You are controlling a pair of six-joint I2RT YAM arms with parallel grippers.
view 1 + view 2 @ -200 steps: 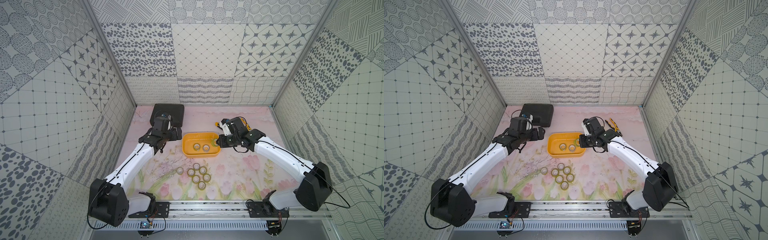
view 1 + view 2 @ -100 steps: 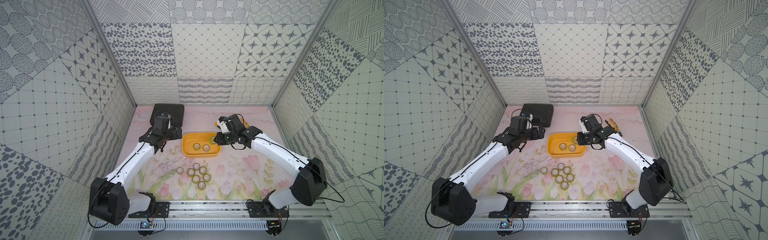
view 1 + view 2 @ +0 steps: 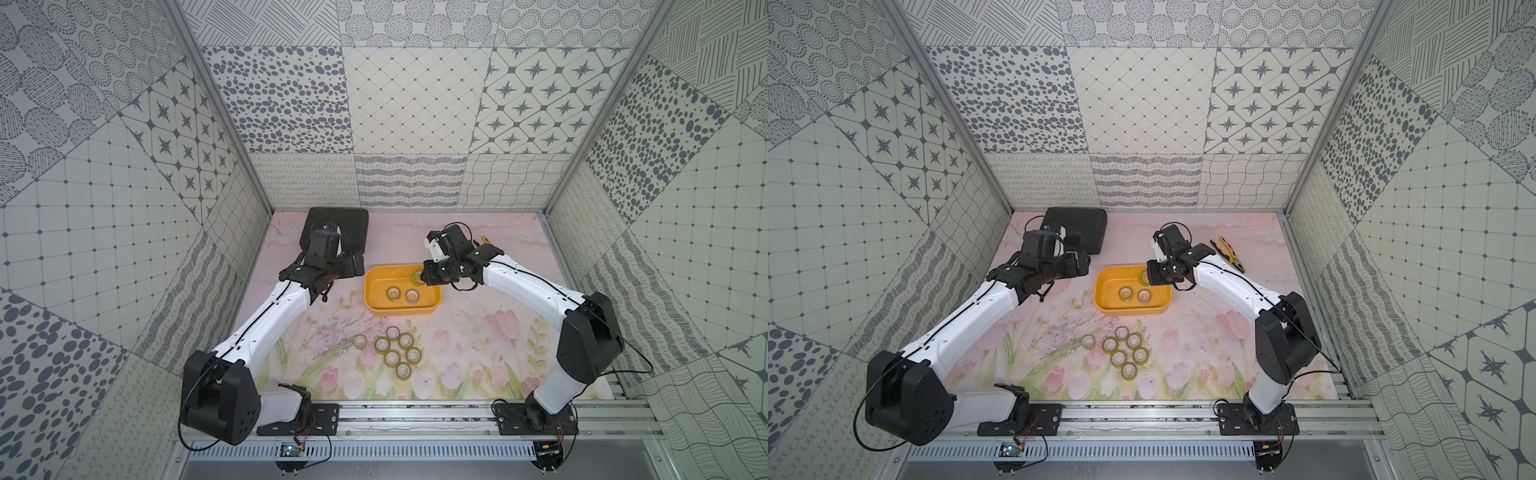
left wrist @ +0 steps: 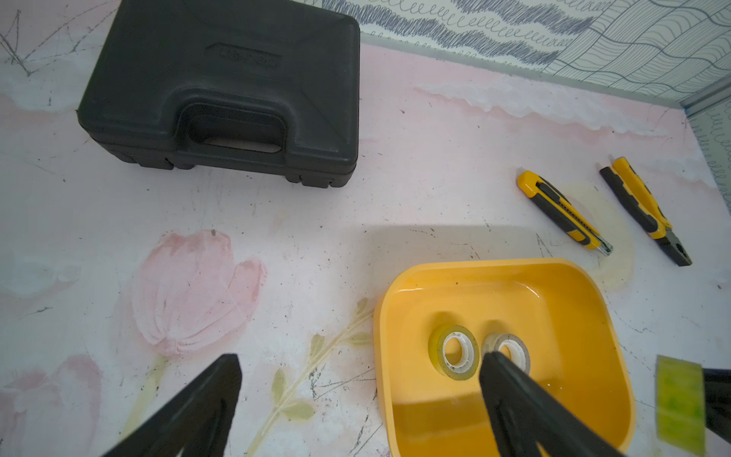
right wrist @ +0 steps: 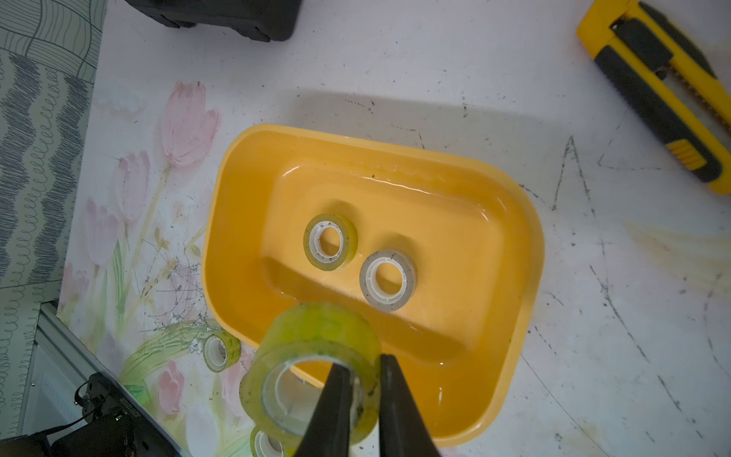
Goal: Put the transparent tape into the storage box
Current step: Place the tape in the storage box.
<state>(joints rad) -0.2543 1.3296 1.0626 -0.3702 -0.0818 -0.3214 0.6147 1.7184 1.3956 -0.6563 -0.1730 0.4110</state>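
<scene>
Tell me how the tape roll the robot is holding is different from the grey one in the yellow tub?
The held tape roll looks yellowish-green; the grey tape roll looks dull grey. The held tape roll is pinched by its wall in the right gripper, tilted, up in the air; the grey tape roll lies flat on the floor of the yellow tub, ungripped. Both are small rings with a hollow middle.

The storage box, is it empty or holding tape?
Not empty: the storage box holds a greenish roll and a greyish roll, lying flat.
</scene>
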